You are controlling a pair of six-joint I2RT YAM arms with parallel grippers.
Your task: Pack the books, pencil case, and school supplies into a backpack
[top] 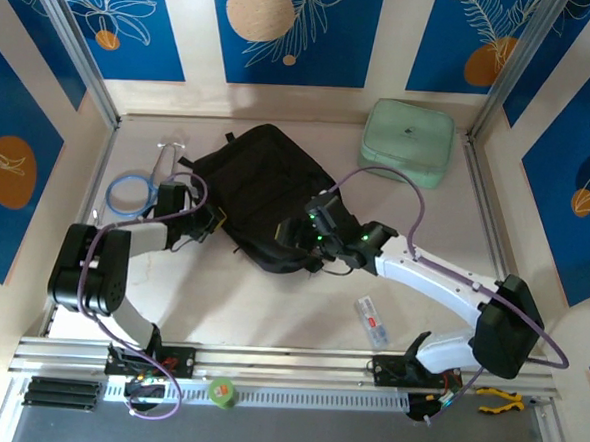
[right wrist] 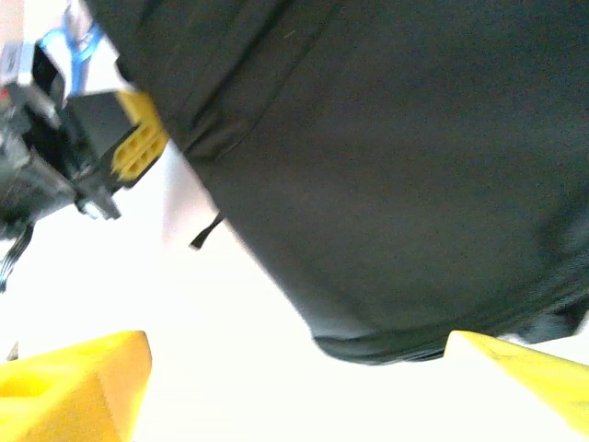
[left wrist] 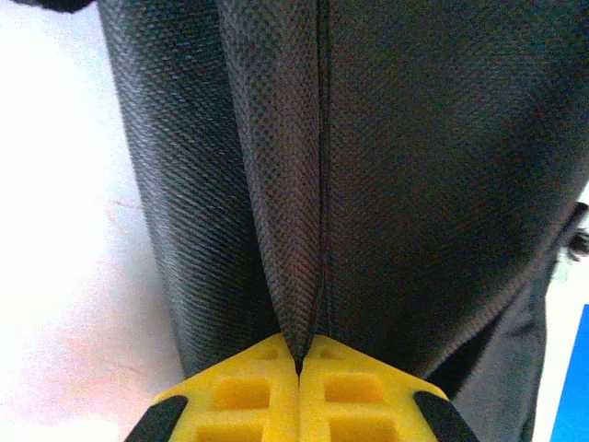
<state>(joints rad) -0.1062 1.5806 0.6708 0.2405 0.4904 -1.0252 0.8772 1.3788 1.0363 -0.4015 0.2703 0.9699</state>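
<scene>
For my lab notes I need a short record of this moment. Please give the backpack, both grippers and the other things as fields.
backpack: black, lying in the middle of the table
left gripper: shut on a fold of the backpack's fabric, at its left side
right gripper: open, at the backpack's near edge, holding nothing
pencil case: on the table, near and right of the backpack, apart from it
mint-green pouch: far right, apart from the backpack
blue ring: left of the backpack
</scene>
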